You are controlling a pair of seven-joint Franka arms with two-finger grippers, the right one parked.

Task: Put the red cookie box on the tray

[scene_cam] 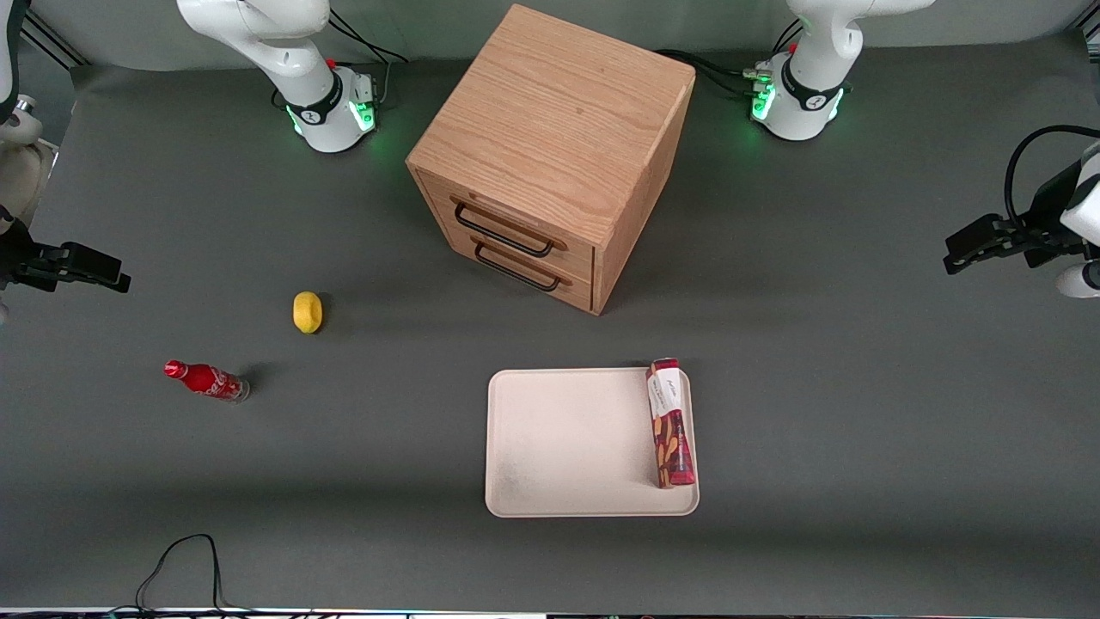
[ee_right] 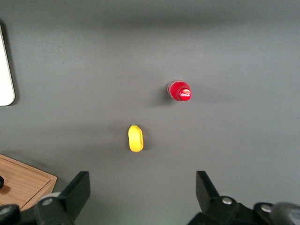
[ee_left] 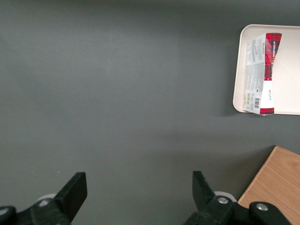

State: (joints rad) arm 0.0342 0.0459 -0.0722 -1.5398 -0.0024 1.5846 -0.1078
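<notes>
The red cookie box (scene_cam: 670, 423) lies flat on the cream-white tray (scene_cam: 567, 447), along the tray's edge toward the working arm's end of the table. Its white-label end reaches the rim nearest the cabinet. The left wrist view shows the same red cookie box (ee_left: 265, 70) on the tray (ee_left: 290, 70). My gripper (scene_cam: 954, 258) hangs high above bare table at the working arm's end, well apart from the tray. It is open, with only grey table showing inside the gripper (ee_left: 139, 185).
A wooden two-drawer cabinet (scene_cam: 554, 155) stands farther from the camera than the tray, and its corner (ee_left: 276, 183) shows near my gripper. A yellow lemon (scene_cam: 307, 311) and a small red cola bottle (scene_cam: 206, 380) lie toward the parked arm's end.
</notes>
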